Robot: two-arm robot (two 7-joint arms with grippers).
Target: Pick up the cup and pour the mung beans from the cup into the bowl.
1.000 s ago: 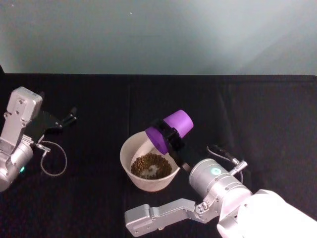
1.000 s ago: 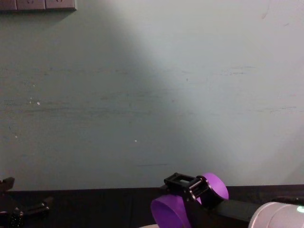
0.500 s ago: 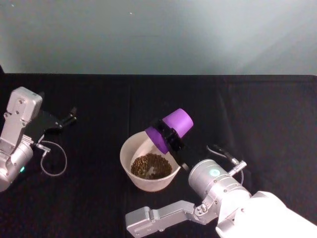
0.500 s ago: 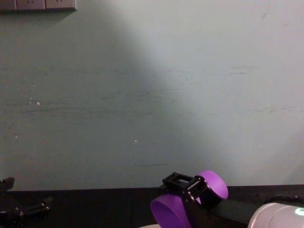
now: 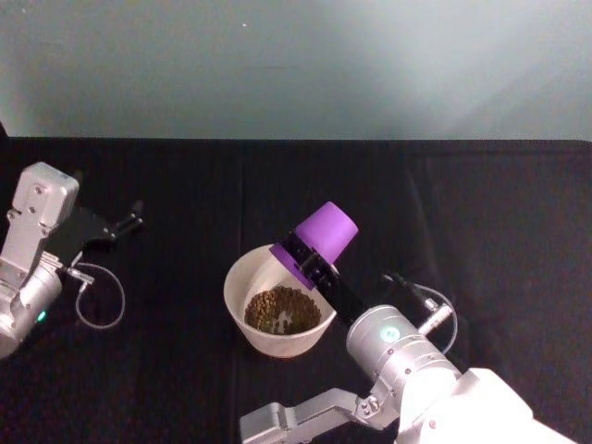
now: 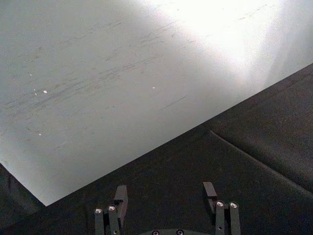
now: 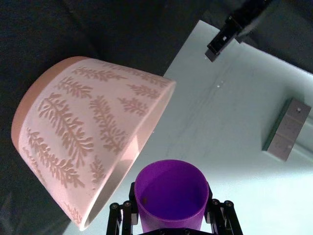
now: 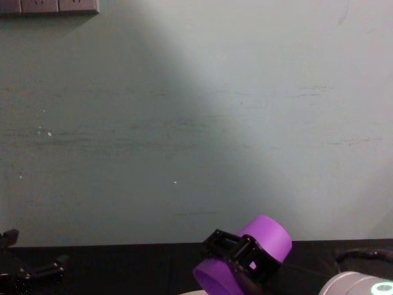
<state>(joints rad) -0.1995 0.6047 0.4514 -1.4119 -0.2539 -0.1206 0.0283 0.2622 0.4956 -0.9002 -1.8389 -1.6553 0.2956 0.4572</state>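
The purple cup [image 5: 321, 235] hangs tipped over the pale bowl [image 5: 232, 289], its mouth pointing down at the far right part of the rim and its base raised. My right gripper [image 5: 306, 253] is shut on the cup's walls. Mung beans [image 5: 280, 310] lie heaped in the bottom of the bowl. In the right wrist view the cup [image 7: 170, 197] looks empty inside, held between the fingers [image 7: 122, 216], beside the leaf-patterned wall of the bowl [image 7: 88, 142]. The chest view shows the tilted cup [image 8: 261, 241] from the side. My left gripper [image 5: 127, 223] is parked open at the far left.
A black cloth [image 5: 481, 213] covers the table up to a pale wall [image 5: 296, 65]. A thin cable loop [image 5: 98, 298] lies by the left arm. My right arm's silver links [image 5: 305, 416] cross the near edge in front of the bowl.
The cup has tipped steeper, its base rising and swinging slightly left. My right wrist has turned a little in place. The left arm has not moved.
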